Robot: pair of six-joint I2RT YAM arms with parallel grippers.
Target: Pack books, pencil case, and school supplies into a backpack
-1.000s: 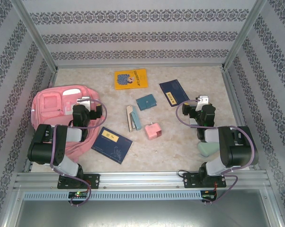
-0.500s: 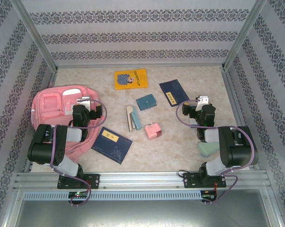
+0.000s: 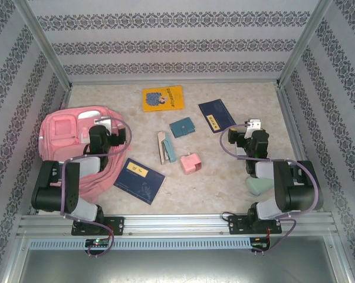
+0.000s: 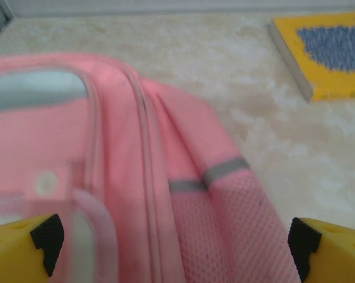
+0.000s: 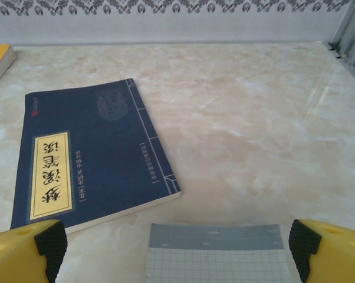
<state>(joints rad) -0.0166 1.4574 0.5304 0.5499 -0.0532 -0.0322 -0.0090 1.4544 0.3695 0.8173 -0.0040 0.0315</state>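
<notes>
Surface: beige marbled table (image 3: 224,177), boxed in on three sides by striped patterned panels (image 3: 177,44).
Backpack: pink backpack (image 3: 59,138) lies flat at the table's left edge, front pockets up.
Left gripper: left gripper (image 3: 104,127) (image 4: 174,236) hovers over the backpack's right side. Jaws wide apart, nothing btwn them. Wrist view has pink fabric, mesh and a grey strip right under the yellow fingers (image 4: 24,247).
Right gripper: right gripper (image 3: 252,125) (image 5: 177,244) sits toward the right edge, jaws apart and empty, just on the near side of a navy book (image 3: 216,115) (image 5: 95,156).
Books: yellow book (image 3: 163,98) (image 4: 328,50) at the far edge, approx. centre. The navy book lies toward the far right corner. A second navy book (image 3: 139,180) lies left of centre toward the near edge, right beside the backpack's fabric (touching or not, can't tell).
Pencil case: mint pencil case (image 3: 257,186) by the near right corner, partly under the right arm.
Supplies: stapler (image 3: 165,147) mid-table; teal pouch (image 3: 183,127) just beyond it; pink block (image 3: 191,163) to its near right. All three lie apart.
</notes>
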